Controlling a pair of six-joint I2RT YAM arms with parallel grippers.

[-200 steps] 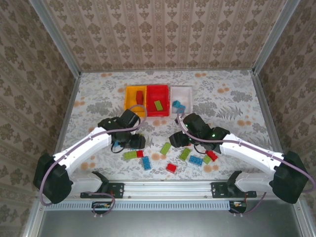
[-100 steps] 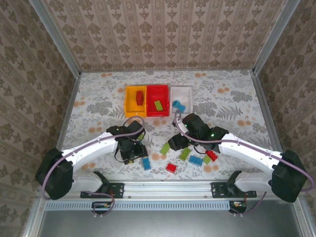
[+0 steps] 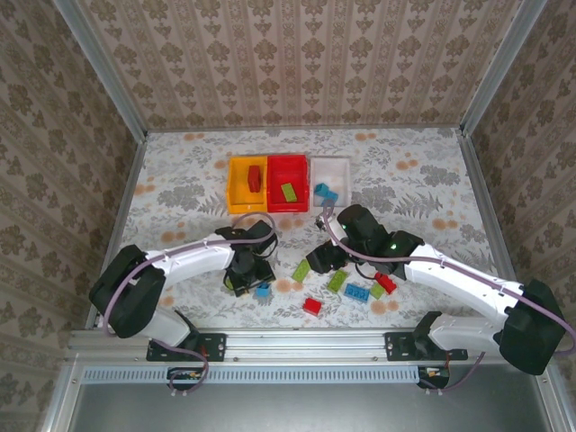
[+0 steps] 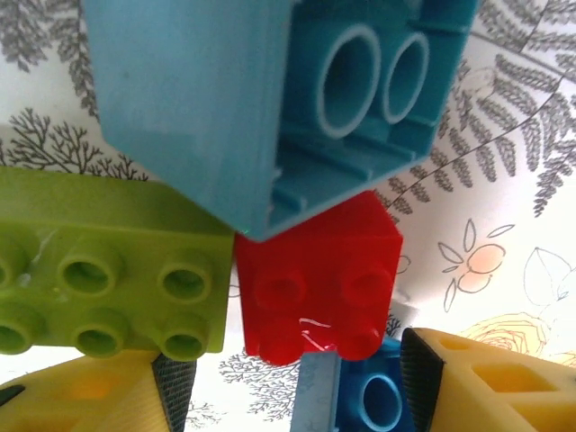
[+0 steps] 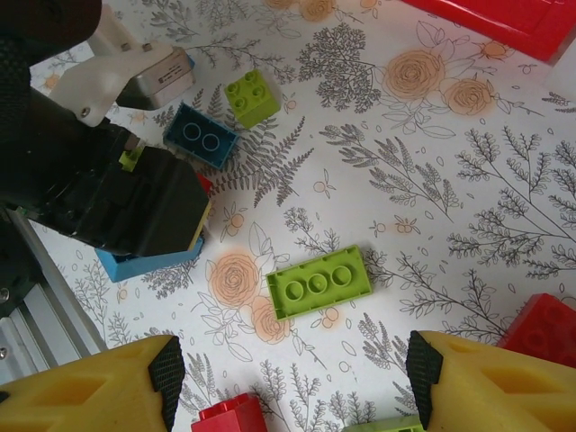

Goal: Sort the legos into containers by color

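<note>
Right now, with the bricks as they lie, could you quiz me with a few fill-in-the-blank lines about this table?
The binned red lego lies in the ____ bin.
The binned green lego lies in the ____ bin.
The binned blue legos lie in the ____ bin.
The right tool, open, faces a long lego coloured ____.
Missing words: yellow, red, white, green.

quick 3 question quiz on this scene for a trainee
1. True or false: the white bin holds a green brick.
2. Which colour brick lies in the yellow bin? A red, B green, C blue.
3. In the right wrist view, what colour is the long brick ahead of the open right gripper?
Key: 1 false, it holds blue bricks. 2 A. 3 lime green.
</note>
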